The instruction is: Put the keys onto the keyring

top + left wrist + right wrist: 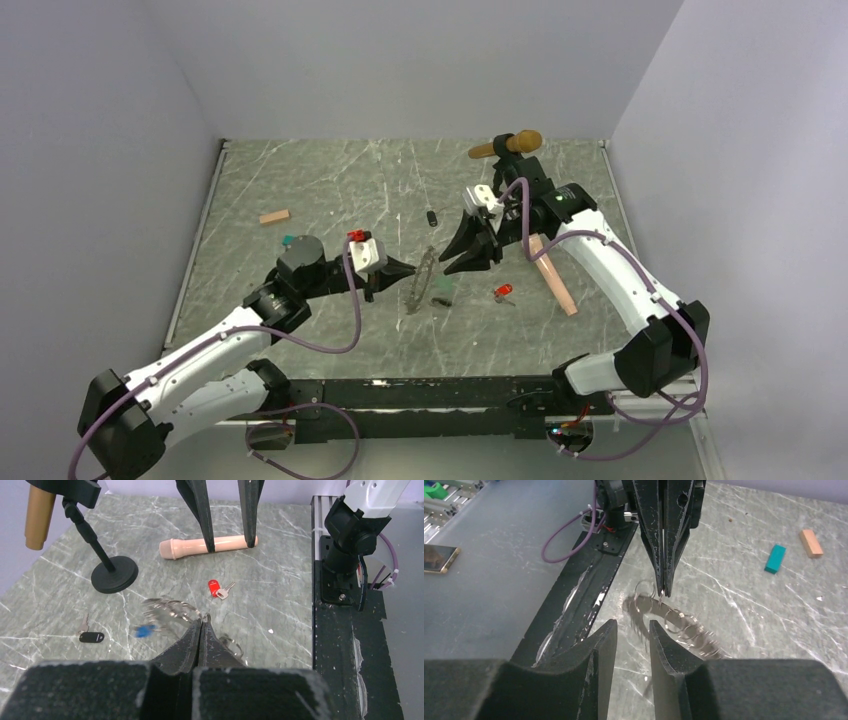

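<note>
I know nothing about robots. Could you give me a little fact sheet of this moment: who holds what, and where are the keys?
left gripper: shut, pinching the keyring
right gripper: jaws a little apart, close to the keyring, gripping nothing
red key: loose on the table, apart from the keyring
black-tagged key: loose on the table
blue tag: blurred, beside the keyring; threaded or not, cannot tell
other things: pink microphone, teal block, tan block

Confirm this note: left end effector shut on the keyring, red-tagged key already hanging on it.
One error: the red-tagged key lies loose on the table, apart from the keyring. The left end effector is indeed shut on the keyring. The left wrist view shows it.
</note>
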You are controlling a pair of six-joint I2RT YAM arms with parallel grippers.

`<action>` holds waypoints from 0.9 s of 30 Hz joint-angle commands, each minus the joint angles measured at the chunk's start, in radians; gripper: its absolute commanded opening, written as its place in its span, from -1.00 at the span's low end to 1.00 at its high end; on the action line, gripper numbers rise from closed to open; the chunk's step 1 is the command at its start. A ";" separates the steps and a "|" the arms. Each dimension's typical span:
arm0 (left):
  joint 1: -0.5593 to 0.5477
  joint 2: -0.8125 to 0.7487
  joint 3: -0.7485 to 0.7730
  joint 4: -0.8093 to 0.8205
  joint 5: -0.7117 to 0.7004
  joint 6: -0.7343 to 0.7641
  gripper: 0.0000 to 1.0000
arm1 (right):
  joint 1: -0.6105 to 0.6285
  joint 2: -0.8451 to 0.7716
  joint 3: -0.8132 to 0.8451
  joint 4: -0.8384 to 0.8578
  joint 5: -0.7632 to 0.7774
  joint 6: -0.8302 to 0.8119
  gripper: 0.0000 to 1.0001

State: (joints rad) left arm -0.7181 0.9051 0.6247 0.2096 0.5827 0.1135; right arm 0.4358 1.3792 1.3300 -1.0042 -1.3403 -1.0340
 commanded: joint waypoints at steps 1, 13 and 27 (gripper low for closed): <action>-0.016 -0.020 -0.034 0.219 0.003 -0.045 -1.00 | 0.017 0.005 -0.001 0.010 -0.011 -0.045 -0.32; -0.018 0.020 -0.198 0.672 0.042 -0.213 -1.00 | 0.042 0.021 -0.021 0.049 0.006 -0.016 -0.31; -0.018 0.043 -0.218 0.630 0.182 0.100 -1.00 | 0.057 0.013 -0.032 -0.029 0.024 -0.132 -0.25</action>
State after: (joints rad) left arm -0.7338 0.9798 0.3927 0.8333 0.7151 0.0303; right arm 0.4816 1.4033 1.3003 -0.9901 -1.3018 -1.0599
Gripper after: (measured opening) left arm 0.013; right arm 0.368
